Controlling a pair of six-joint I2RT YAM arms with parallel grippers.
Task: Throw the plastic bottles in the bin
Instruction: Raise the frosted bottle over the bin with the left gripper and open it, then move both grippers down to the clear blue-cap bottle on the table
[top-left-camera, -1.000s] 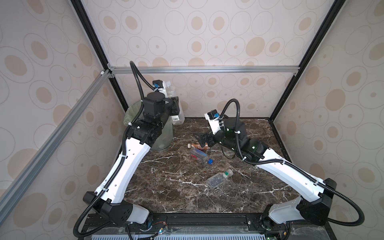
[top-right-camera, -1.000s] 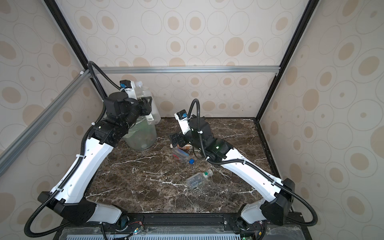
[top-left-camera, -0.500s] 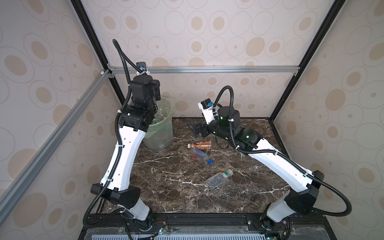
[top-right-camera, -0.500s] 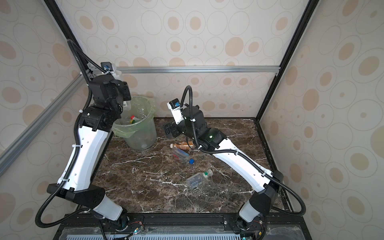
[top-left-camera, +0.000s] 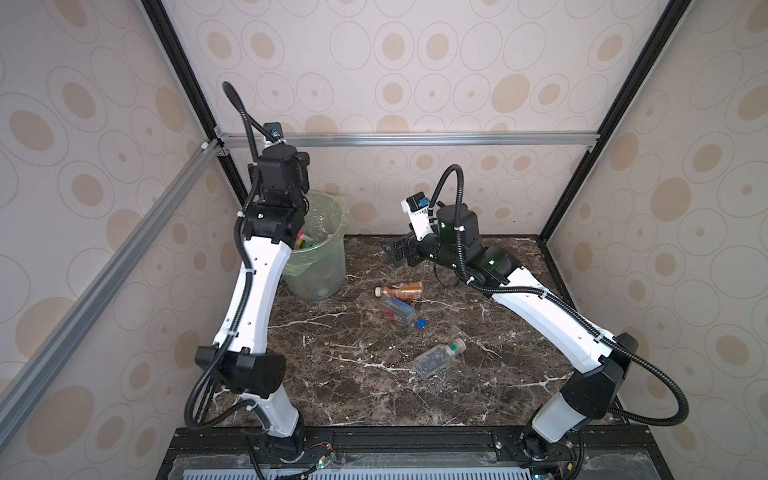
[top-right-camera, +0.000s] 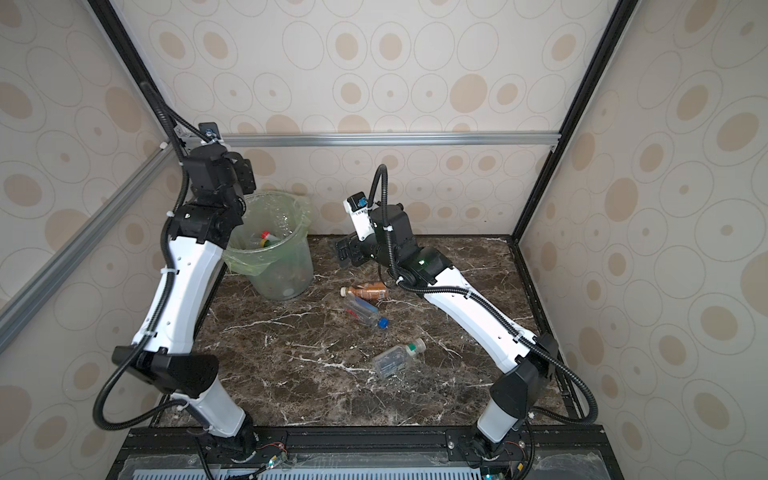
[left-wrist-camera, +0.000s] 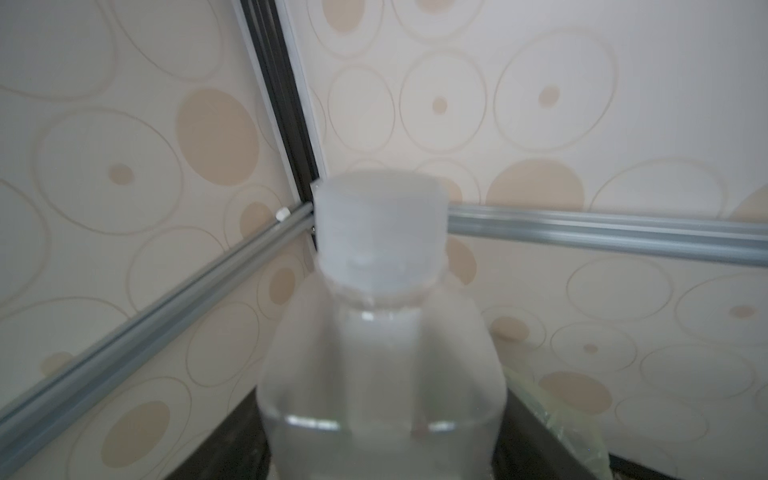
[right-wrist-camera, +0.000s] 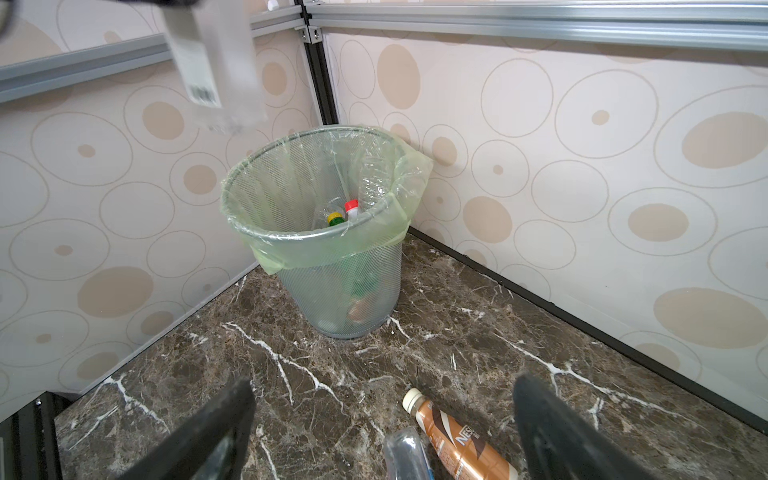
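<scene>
- Right, the white-capped clear bottle (left-wrist-camera: 382, 332) is up above the bin (right-wrist-camera: 340, 299), which stands in the far left corner of the counter (top-left-camera: 353, 374).
- The left tool (top-right-camera: 243, 174) hangs over the bin's rim. Its fingers are hidden, so I cannot tell whether they are clamped on that bottle or apart.
- The right tool (right-wrist-camera: 384, 382) is empty, jaws wide apart, hovering well above the brown-labelled bottle (right-wrist-camera: 457, 440).
- That bottle lies on its side mid-counter, right beside a blue-capped bottle (top-left-camera: 399, 311). A pale-capped bottle (top-left-camera: 436, 359) lies alone, nearer and well apart.
- Red and yellow caps show inside the bin among other bottles.
- I judge these bottles empty and light, with thin walls that will dent under a hard squeeze.
- They are round and smooth, so likely to roll or squirt out of a loose pinch.
- I would take the brown one across its labelled mid-body, not the tapering neck.
- The close neighbour leaves little room on that side, so a finger may nudge it.
</scene>
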